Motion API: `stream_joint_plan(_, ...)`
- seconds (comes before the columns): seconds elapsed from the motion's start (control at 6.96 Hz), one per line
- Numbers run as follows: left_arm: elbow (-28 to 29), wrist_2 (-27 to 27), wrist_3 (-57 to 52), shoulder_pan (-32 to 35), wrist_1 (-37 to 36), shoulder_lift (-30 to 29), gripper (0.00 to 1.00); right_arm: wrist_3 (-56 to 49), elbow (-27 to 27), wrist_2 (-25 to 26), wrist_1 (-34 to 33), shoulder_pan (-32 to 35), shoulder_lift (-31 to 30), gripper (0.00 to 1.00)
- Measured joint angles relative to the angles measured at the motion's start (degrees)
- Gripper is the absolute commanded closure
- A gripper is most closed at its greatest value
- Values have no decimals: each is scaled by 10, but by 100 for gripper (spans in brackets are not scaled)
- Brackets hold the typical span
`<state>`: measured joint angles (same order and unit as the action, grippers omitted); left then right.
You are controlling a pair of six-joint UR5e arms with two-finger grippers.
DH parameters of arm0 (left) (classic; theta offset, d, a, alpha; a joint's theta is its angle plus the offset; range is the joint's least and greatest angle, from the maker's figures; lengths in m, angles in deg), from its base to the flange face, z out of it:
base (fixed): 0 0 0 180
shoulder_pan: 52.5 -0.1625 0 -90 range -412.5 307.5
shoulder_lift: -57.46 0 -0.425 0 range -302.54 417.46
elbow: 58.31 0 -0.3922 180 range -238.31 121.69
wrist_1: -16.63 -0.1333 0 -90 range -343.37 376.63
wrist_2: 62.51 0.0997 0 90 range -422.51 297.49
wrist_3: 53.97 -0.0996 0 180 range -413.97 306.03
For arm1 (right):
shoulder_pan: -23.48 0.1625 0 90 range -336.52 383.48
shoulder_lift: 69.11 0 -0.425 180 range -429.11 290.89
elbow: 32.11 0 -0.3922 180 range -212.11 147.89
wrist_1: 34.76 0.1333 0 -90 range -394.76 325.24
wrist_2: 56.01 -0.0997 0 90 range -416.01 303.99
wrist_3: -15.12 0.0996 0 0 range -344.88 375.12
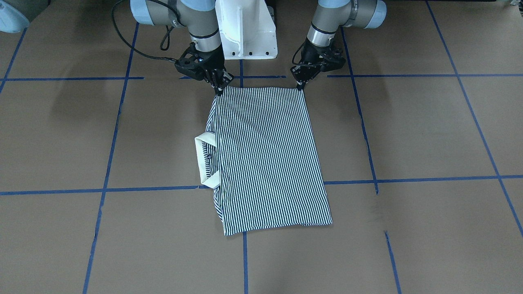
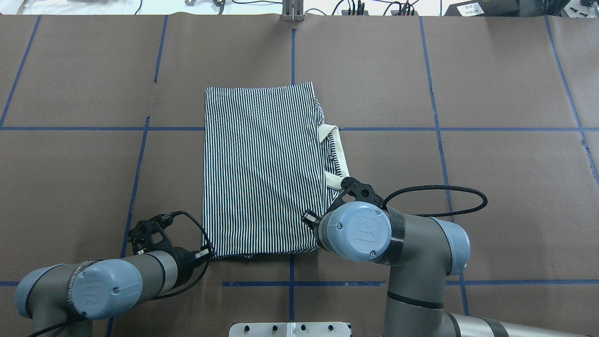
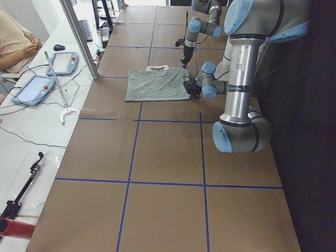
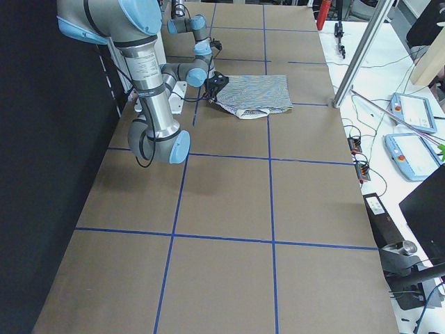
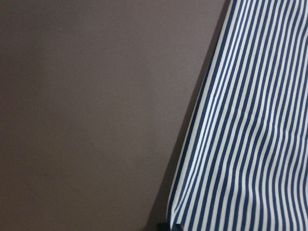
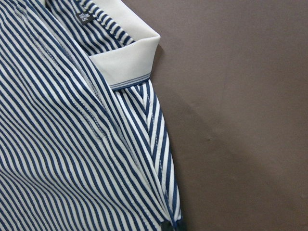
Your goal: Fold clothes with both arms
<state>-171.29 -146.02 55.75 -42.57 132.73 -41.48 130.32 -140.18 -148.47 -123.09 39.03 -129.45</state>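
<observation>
Polo shirt (image 1: 265, 159): folded flat on counter (image 1: 429, 130), collar (image 1: 203, 159) at one side.
Left fingers (image 1: 301, 84): clamped on robot-side hem corner.
Right fingers (image 1: 218, 87): clamped on robot-side collar-end corner.

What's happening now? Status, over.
Black left gripper and black right gripper shut on near corners of navy-and-white striped polo shirt. Shirt lies folded. Nothing blocking.

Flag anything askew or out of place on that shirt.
The cream collar juts out past the side edge of the folded polo shirt on the robot's right, breaking an otherwise tidy rectangle. The right claw and left claw pinch its near corners.
</observation>
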Motion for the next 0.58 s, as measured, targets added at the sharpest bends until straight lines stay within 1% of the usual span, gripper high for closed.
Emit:
stream_joint_plan(0.14, -17, -1, 0, 0, -1, 0, 100, 0, -13, 0, 0, 1, -11, 100)
stream_joint_plan(0.29, -46, -3, 0, 1, -5, 1, 100, 2, -37, 1, -4, 0, -31, 100)
stream_joint_plan(0.43, -75, -9, 0, 1, -11, 0, 100, 7, -73, 3, -27, -7, -52, 100)
stream_joint_plan(0.58, -99, -15, 7, 0, -14, -1, 100, 21, -116, 8, -78, -26, -62, 100)
